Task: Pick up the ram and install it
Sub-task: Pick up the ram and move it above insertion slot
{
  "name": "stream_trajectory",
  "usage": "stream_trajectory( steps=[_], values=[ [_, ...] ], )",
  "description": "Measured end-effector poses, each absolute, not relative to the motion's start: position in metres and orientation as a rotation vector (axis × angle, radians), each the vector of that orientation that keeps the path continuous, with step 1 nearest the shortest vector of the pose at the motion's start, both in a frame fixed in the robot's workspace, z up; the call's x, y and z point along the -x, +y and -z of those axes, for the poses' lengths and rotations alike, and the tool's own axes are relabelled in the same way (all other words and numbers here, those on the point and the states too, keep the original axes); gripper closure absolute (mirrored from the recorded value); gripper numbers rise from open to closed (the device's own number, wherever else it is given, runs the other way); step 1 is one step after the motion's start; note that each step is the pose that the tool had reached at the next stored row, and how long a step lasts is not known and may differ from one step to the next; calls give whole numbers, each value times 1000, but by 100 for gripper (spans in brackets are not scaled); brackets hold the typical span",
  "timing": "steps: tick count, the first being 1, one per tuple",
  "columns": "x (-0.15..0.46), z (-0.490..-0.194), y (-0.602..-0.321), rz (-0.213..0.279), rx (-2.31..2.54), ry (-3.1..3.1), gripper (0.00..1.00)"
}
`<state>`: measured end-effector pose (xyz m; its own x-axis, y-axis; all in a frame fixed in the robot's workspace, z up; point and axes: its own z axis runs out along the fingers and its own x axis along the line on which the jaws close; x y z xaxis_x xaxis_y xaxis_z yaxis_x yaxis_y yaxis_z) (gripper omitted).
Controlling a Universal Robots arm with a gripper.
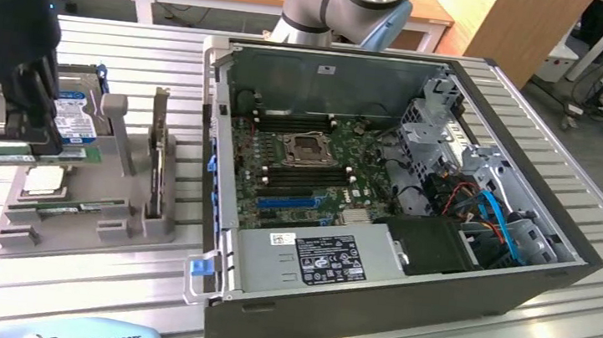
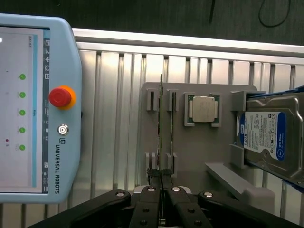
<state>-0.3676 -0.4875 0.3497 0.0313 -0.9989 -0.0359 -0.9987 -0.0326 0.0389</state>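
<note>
The end effector is clamped shut on the ram, at the exterior view's left, just above the grey fixture tray. Seen side-on, the ram is a long, thin green board with a whitish label near the middle. In the wrist view it runs edge-on as a narrow dark-green line from between the fingertips out over the tray's slots. For writing, the light-blue teach pendant reads "UNIVERSAL ROBOTS" beside its red stop button, and the same words show on it at the near edge of the surface. The silver hard drive wears a blue label, marked "WD Blue", its fine print too small to read. A square silver CPU sits in the tray. On the exterior view's right stands the open computer case, stickers on its power supply illegible.
</note>
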Motion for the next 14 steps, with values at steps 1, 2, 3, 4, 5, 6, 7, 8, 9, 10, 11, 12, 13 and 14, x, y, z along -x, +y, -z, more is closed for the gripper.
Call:
stream_trajectory(
  steps=[1, 2, 3, 4, 5, 6, 7, 8, 9, 10, 11, 12, 13, 14],
  values=[
    [368, -351, -487, 83, -2254, -2183, 88],
    [368, -352, -487, 83, -2254, -2183, 88],
    [368, -353, -487, 83, -2254, -2183, 88],
    [368, -355, -487, 83, -2254, -2183, 88],
    [368, -356, -487, 83, -2254, -2183, 88],
    [368, -358, -487, 83, -2254, -2183, 88],
    [368, -360, -487, 83, -2254, -2183, 88],
    [368, -362, -487, 83, -2254, -2183, 88],
    [368, -364, -487, 83, -2254, -2183, 88],
    [368, -366, -487, 83, -2254, -2183, 88],
    [368, -368, -487, 83, -2254, -2183, 88],
    [368, -370, -487, 83, -2254, -2183, 88],
    [368, -372, -487, 83, -2254, -2183, 88],
    [368, -374, -487, 83, -2254, -2183, 88]
  ],
)
